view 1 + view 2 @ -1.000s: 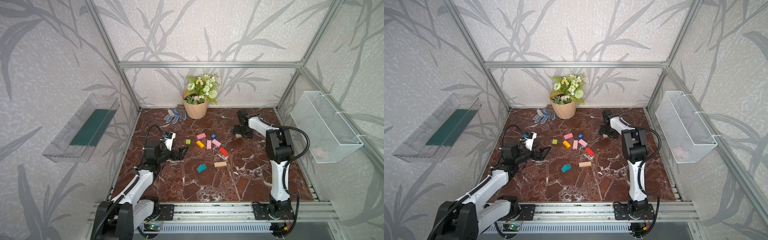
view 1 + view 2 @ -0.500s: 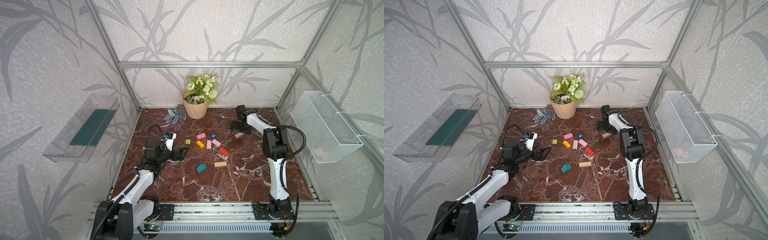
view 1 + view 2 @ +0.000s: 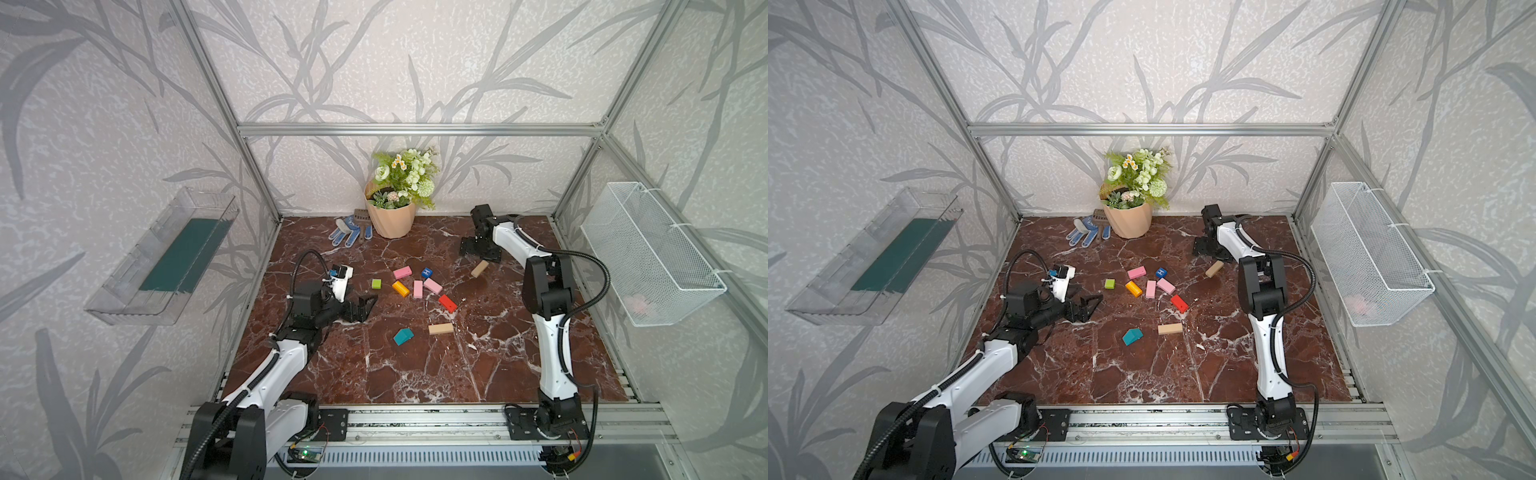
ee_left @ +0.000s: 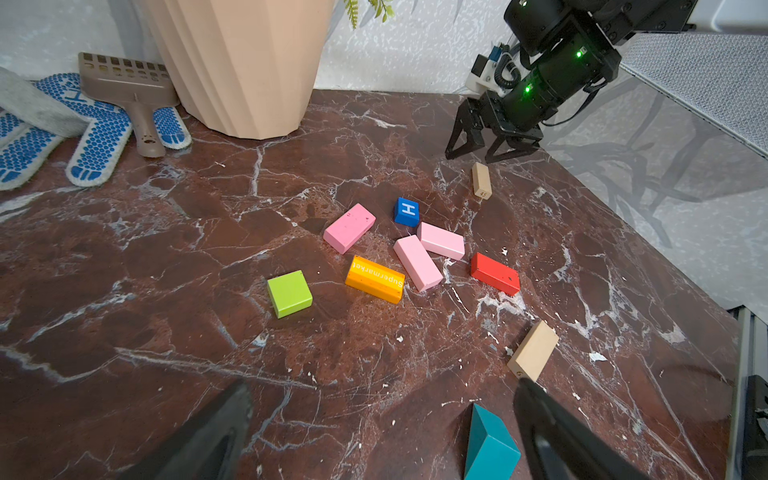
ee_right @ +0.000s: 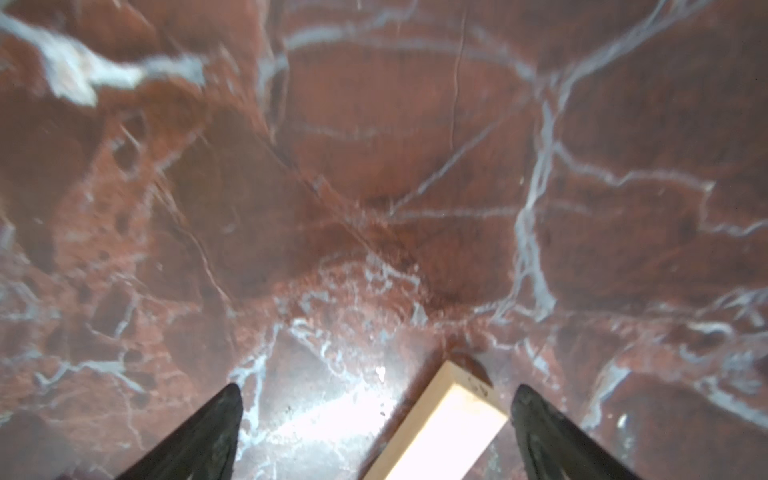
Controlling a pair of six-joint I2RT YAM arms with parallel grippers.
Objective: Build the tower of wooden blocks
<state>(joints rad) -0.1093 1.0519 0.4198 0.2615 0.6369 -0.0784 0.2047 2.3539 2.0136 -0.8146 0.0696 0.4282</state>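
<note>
Lying loose and unstacked on the marble table (image 3: pixel 374 374), the wood blocks (image 3: pixel 418 289) sit mid-table. The right gripper (image 4: pixel 473 157), jaws apart, hangs just over a tan block (image 3: pixel 480 268). The left gripper (image 3: pixel 368 307), also spread and empty, sits near the teal piece (image 3: pixel 403 336).

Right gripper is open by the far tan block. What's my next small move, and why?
Probably nudge the right gripper sideways until the far tan block sits midway between its fingers, before closing. The jaws stand open, and in the right wrist view the block lies much nearer one finger.
</note>
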